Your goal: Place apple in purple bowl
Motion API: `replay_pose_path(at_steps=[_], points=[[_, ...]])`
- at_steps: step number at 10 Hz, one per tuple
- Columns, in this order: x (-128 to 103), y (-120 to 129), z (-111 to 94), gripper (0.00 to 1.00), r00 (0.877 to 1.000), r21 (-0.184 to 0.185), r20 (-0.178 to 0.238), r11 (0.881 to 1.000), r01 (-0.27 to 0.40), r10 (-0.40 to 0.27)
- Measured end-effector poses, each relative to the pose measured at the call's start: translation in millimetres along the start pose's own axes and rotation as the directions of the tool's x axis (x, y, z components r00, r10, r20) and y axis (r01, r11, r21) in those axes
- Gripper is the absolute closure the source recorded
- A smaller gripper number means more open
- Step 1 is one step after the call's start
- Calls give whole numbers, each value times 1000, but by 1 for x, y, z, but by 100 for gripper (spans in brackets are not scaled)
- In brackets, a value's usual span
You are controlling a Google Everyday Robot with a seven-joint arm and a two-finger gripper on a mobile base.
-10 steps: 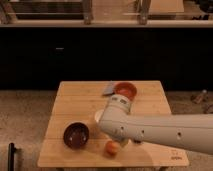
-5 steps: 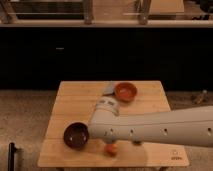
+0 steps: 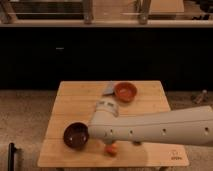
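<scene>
Apple (image 3: 111, 148) lies on the wooden table (image 3: 150, 97) near its front edge, just beside the purple bowl (image 3: 75, 136) but not in it, so the placing is not yet done. The gripper (image 3: 110, 144) is at the end of the white arm (image 3: 150, 131), low over the fruit and almost fully hidden by the arm's thick body; whether it is clenched on the apple or released, I cannot tell. I judge the arm reaches so low and so far left because the fruit must be taken there and carried the short way to the bowl. The orange bowl (image 3: 125, 91) stands well apart at the back. Compared with one second ago, the arm has moved leftward, uncovering the orange bowl and covering more of the apple; apple and purple bowl have kept their places.
</scene>
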Motion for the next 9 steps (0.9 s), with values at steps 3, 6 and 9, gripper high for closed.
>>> replay_pose_path(at_steps=[3, 6, 9], points=[[-9, -8, 3, 79, 1000, 11, 22, 1000, 1, -1], [-5, 2, 9, 50, 997, 31, 81, 1000, 6, -9], [-3, 11, 15, 22, 991, 37, 134, 999, 16, -21]])
